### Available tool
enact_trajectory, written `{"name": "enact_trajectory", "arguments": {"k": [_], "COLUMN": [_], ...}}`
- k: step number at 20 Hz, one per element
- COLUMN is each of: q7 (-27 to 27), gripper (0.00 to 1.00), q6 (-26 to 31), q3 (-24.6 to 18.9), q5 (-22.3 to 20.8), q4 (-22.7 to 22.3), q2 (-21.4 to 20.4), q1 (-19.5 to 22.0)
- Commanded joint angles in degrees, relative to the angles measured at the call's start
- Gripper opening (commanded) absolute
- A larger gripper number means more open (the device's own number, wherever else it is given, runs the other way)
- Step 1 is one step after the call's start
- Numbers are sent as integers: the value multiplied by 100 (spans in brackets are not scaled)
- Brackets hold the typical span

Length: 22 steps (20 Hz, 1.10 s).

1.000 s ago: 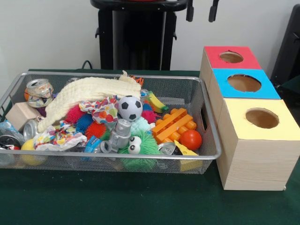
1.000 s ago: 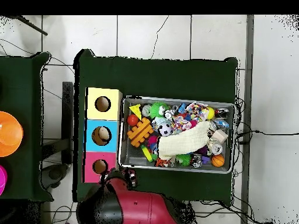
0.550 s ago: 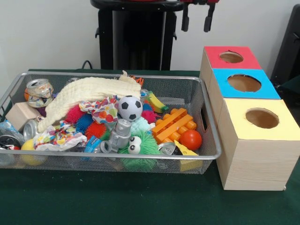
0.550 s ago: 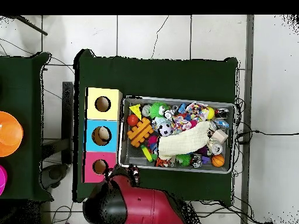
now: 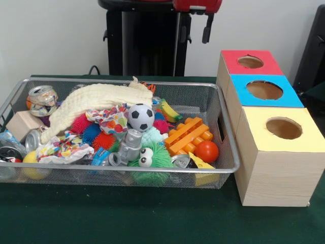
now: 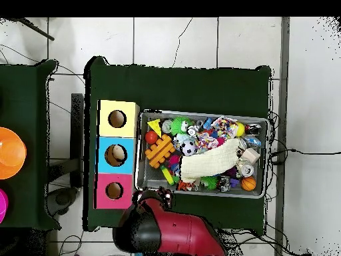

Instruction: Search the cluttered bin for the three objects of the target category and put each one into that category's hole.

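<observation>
Pincer (image 5: 194,34): mine — fingers apart, empty, above bin's far rim.
Bin (image 5: 228,147): on tabletop, crammed; targets somewhere under clutter.
Risk: towel (image 5: 91,100) snagging my fingers — it drapes the toys.

The red and black robot arm (image 5: 197,5) is cut off by the top edge of the front view, so only its red wrist block and 2 black fingers (image 5: 206,31) hang into sight; from overhead the arm's bulk (image 6: 166,230) covers the gripper only partly. In the silver wire mesh bin (image 5: 226,133), the long cream knitted cloth (image 5: 91,101) hides whatever lies beneath it, and the bin's left end (image 5: 9,152) runs partly off the front view's edge. What sits inside the 3 round holes of the wooden boxes (image 5: 284,128) cannot be told.
</observation>
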State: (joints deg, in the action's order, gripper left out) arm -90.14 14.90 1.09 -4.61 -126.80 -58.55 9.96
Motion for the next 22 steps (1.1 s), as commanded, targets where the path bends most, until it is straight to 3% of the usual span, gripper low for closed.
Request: {"name": "enact_trajectory", "arguments": {"k": [1, 9, 22], "q7": [-431, -516, -708], "gripper": [100, 100, 100], "q6": [-545, -949, -1565], "q3": [-574, -596, -423], "q5": [-445, -736, -987], "q4": [-259, -123, 256], "q2": [464, 875, 1630], "q1": [269, 403, 287]}}
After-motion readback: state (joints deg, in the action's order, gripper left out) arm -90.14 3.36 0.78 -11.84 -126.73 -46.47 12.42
